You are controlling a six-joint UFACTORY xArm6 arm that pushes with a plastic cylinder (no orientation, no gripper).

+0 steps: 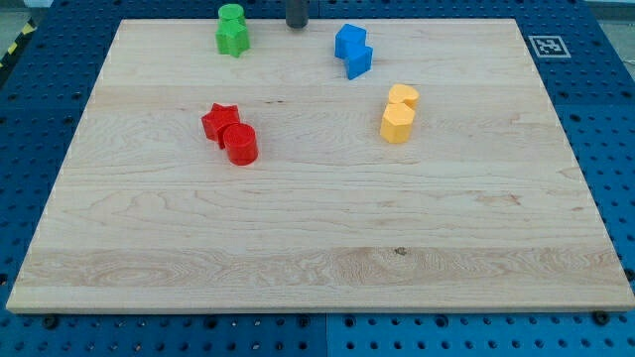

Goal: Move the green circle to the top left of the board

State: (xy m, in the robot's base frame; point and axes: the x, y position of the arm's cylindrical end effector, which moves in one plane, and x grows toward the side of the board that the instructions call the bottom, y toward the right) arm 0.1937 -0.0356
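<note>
The green circle (231, 14) is set against the green star (233, 39) by the board's (317, 238) top edge; the rod tip (297, 26), carrying no jaws, is parked to the right for a leftward push

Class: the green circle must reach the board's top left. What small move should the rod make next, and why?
Probably slide my tip toward the view's left to meet the green circle. It sits at the top edge, right of the green pair, touching neither; the green star lies just below the circle.

Green blocks (232, 30) near board's (317, 248) top edge
</note>
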